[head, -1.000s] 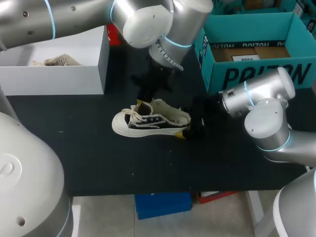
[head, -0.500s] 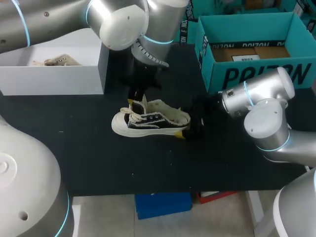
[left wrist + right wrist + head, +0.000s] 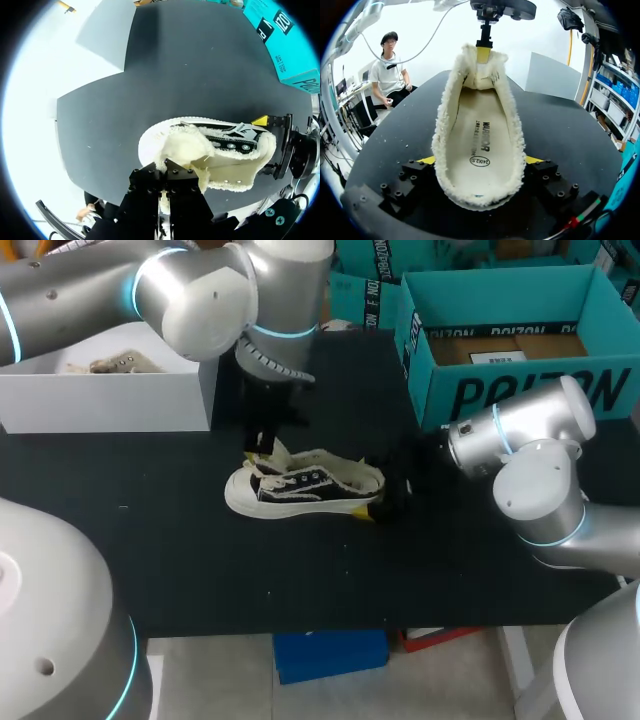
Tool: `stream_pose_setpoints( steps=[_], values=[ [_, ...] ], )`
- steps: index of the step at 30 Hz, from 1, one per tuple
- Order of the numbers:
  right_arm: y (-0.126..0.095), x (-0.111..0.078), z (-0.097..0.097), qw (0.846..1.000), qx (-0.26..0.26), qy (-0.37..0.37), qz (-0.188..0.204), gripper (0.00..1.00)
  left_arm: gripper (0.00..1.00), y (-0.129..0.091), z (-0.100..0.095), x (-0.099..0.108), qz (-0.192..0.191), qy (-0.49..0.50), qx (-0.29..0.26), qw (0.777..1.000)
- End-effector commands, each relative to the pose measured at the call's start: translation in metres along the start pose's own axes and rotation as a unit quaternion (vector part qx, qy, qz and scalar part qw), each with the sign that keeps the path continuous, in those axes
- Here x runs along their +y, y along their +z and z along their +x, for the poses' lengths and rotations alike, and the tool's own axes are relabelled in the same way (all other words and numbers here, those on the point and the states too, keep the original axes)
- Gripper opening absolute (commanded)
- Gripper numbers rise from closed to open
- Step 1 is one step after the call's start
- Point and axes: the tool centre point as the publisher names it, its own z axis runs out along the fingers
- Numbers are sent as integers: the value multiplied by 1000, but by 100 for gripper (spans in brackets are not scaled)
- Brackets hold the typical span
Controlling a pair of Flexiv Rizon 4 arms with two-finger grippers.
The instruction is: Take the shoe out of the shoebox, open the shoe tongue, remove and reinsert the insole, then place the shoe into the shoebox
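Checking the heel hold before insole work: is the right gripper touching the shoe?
Touching. Right wrist view: the right gripper clamps the shoe at the heel, yellow fingertips against both sides, no gap.

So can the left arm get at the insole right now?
Probably not yet: the left gripper is shut on the tongue and would have to let go first. Otherwise the way looks free: the insole lies bare in the shoe.

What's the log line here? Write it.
shoe: on table; left jaws: shut on tongue; right jaws: shut on heel; insole: in shoe
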Motion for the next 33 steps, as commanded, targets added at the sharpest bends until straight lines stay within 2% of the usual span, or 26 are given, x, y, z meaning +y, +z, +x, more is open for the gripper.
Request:
stream_pose_setpoints(
  steps=[1, 19, 20, 21, 22, 23, 28, 33],
  values=[
    [6, -5, 0, 1000, 0, 1, 1, 0, 0, 12, -8, -1, -6, 1, 41, 999],
    [6, -5, 0, 1000, 0, 1, 1, 0, 0, 27, -11, 3, -9, 5, 48, 999],
    [6, -5, 0, 1000, 0, 1, 1, 0, 5, 27, -11, 3, -9, 6, 48, 999],
    [6, -5, 0, 1000, 0, 1, 1, 0, 29, 27, -10, 3, -10, 10, 49, 999],
    [6, -5, 0, 1000, 0, 1, 1, 0, 72, 26, -10, 4, -9, 12, 49, 999],
    [6, -5, 0, 1000, 0, 1, 1, 0, 100, 24, -10, 4, -8, 15, 51, 999],
    [6, -5, 0, 1000, 0, 1, 1, 0, 100, 13, -11, 2, -4, 19, 58, 998],
    [6, -5, 0, 1000, 0, 1, 1, 0, 100, -11, -13, 0, -8, 28, 85, 996]
  ],
)
